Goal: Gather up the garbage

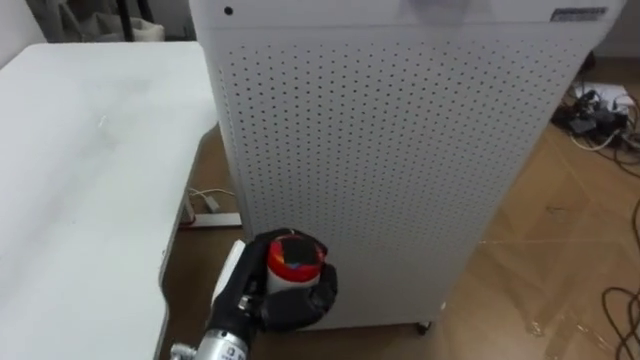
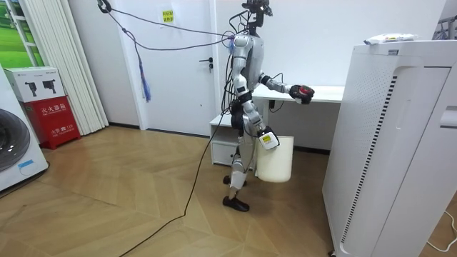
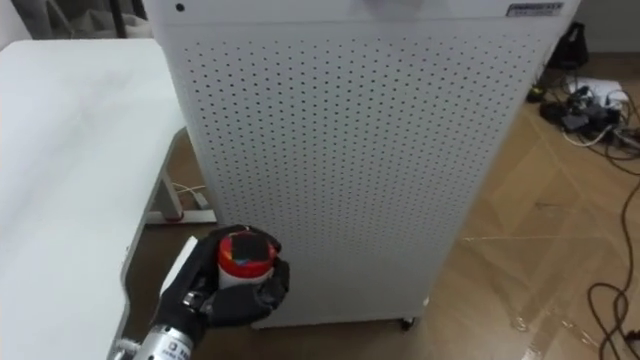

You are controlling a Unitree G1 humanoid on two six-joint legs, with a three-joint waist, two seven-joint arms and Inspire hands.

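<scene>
One little red-topped container point(image 1: 294, 258), the garbage, sits around 7 o'clock in the eye view, with the left hand point(image 1: 285, 300) wrapped round its sides. Looks light and rigid, probably slick plastic, so gripping the body beats pinching the lid imo. Perforated white cabinet point(image 1: 400, 150) at its 12 o'clock, white table point(image 1: 80, 150) at 10. Right hand point(image 2: 268, 139) is closed, holding a white bin point(image 2: 277, 160).

Left hand point(image 1: 298, 300) grips red-topped can point(image 1: 294, 257) beside white cabinet point(image 1: 400, 150).
</scene>
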